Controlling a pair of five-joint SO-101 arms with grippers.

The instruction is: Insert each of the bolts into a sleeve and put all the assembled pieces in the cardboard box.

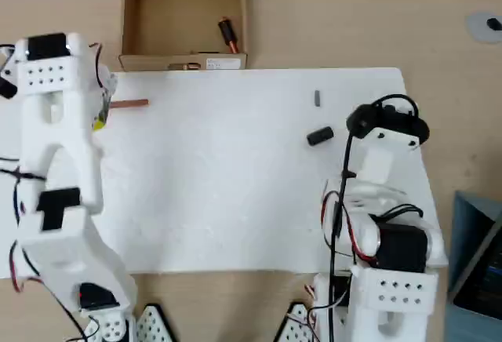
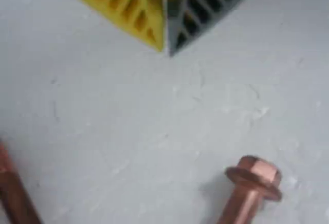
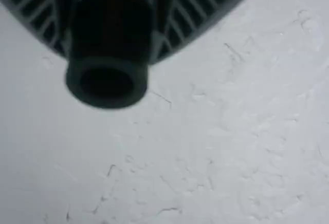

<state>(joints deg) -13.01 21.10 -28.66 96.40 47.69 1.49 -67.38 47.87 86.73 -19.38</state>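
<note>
In the left wrist view my left gripper point(image 2: 165, 41) is shut, its yellow and grey fingers meeting tip to tip with nothing between them. A copper bolt point(image 2: 250, 189) lies on the white foam just beyond it, and a second copper piece point(image 2: 13, 196) shows at the edge. From above, a bolt point(image 1: 129, 104) lies beside the left arm's head. My right gripper point(image 3: 110, 44) is shut on a black sleeve point(image 3: 106, 77) just above the foam, its open end facing the camera. Another black sleeve point(image 1: 319, 136) lies left of the right arm's head. The cardboard box point(image 1: 130, 20) holds at least two pieces.
A small dark grey piece point(image 1: 317, 98) stands on the white foam mat point(image 1: 220, 185) behind the loose sleeve. The mat's middle is bare between the two arms. A blue-grey object point(image 1: 478, 263) sits off the mat at the right.
</note>
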